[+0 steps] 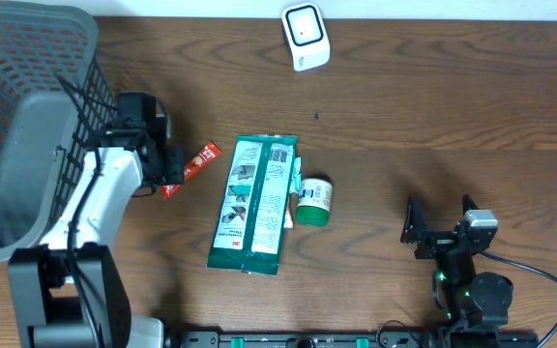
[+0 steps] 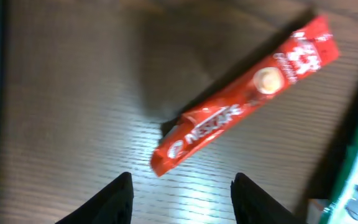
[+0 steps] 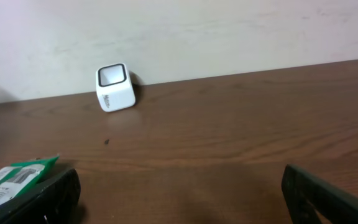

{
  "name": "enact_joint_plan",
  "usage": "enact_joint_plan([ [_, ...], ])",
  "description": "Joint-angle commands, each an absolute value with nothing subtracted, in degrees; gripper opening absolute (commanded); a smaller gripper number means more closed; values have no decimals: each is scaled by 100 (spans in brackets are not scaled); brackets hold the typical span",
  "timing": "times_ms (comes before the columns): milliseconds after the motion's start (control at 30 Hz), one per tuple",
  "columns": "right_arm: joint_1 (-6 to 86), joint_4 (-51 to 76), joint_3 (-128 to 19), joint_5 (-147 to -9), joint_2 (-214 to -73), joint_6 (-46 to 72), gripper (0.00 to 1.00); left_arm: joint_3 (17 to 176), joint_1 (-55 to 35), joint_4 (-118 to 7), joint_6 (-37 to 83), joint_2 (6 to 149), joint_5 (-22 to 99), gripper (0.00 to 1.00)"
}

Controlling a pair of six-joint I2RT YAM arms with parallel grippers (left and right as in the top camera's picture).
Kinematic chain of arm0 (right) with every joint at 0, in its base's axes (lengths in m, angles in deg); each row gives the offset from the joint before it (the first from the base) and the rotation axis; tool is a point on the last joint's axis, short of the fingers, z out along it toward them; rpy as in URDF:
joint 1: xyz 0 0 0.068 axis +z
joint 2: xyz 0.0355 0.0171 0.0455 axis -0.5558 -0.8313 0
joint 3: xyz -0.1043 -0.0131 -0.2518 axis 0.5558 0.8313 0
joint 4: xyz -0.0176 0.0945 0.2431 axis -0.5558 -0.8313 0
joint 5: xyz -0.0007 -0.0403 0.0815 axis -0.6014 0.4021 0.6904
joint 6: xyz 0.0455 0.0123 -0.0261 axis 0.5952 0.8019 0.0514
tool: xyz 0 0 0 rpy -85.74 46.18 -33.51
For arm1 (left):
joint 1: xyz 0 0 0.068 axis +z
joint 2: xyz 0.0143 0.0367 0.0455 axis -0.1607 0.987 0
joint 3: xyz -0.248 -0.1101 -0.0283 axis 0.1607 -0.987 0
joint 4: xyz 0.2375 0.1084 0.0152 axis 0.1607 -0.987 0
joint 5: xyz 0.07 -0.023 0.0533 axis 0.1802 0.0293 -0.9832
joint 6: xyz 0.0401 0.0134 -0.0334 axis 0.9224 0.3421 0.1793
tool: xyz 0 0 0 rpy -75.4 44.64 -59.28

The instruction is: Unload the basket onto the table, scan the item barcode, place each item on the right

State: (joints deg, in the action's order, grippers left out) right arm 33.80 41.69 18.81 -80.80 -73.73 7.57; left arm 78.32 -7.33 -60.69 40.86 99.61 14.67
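A red Nescafe coffee packet (image 2: pixel 241 102) lies flat and slanted on the wooden table, seen also from overhead (image 1: pixel 194 164). My left gripper (image 2: pixel 180 180) hovers just short of the packet's lower end. Its two dark fingers stand apart with only bare table between them. In the overhead view the left gripper (image 1: pixel 170 172) sits at the packet's left end. The white barcode scanner (image 1: pixel 305 37) stands at the far edge, also in the right wrist view (image 3: pixel 115 87). My right gripper (image 1: pixel 440 215) rests open and empty at the near right.
A grey mesh basket (image 1: pixel 17 126) fills the far left. A large green and white pack (image 1: pixel 256 203) lies mid-table with a small green-capped jar (image 1: pixel 313 201) against its right side. The pack's corner shows at the right gripper's left finger (image 3: pixel 17 177).
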Motion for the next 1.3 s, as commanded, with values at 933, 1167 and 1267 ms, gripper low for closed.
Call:
enact_joint_plan([
  [933,3349,4145,1888,-8089,-7362,820,99,6875,-150,-4888,3457,10066,2173,35],
  [1167,3349,4145,1888,-8089,-7362,820,99,6717,-148,-4637,3457,10069,2136,35],
  [1267,3349,4145,1888,-8089,-7362,820,99,6713,-150,-4578,3455,10077,2004,35],
])
